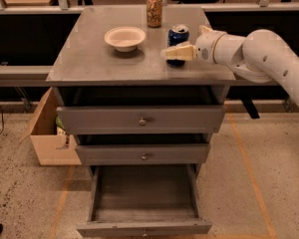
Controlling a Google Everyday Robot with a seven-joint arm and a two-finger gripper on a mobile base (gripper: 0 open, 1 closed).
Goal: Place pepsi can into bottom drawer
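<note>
White bowl point(124, 37) on cabinet top point(89, 61); tan patterned can point(154, 9) behind; cardboard box point(47, 136) on floor point(20, 198) left.

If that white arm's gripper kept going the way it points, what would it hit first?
Most likely the pepsi can: the gripper points across the cabinet top, level with the can's upper half. Depth is unclear; it might slip just in front.

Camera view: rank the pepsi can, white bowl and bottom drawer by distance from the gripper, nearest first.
1. pepsi can, just behind the gripper, on the right side of the cabinet top.
2. white bowl, further left on the top.
3. bottom drawer, pulled open, far below.
</note>
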